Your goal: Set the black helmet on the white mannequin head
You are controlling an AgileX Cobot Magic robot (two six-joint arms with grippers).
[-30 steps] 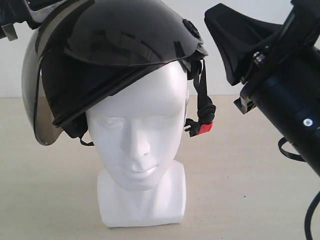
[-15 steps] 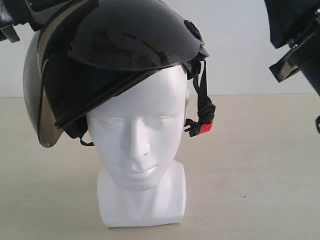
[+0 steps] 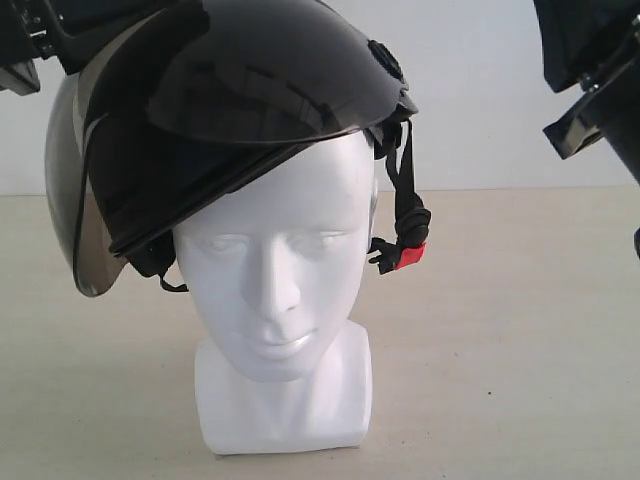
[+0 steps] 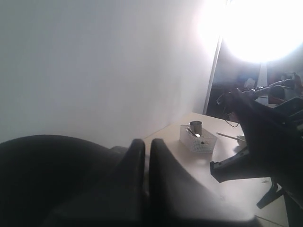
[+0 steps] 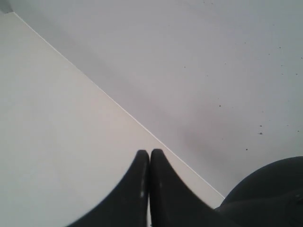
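The black helmet [image 3: 250, 90] sits on the white mannequin head [image 3: 280, 270], tipped down to the left, so its smoky visor [image 3: 70, 200] hangs beside the face. Its strap and red buckle [image 3: 408, 255] dangle on the right. My left gripper [image 3: 40, 30] is at the helmet's upper left edge. In the left wrist view the left gripper [image 4: 147, 142] shows only a thin slit between its fingers, with the helmet's dome [image 4: 52, 175] right beside them. My right gripper [image 5: 149, 153] is shut and empty. Its arm [image 3: 595, 70] is high at the right, apart from the helmet.
The mannequin stands on a beige table [image 3: 500, 330] before a white wall. In the left wrist view a white mesh basket [image 4: 199, 141] holding a metal cup stands further along the table, and the right arm [image 4: 265, 156] crosses in front.
The right arm has pulled away from beside the helmet to the upper right. The left gripper has shifted slightly at the helmet's top left. The helmet has hardly moved.
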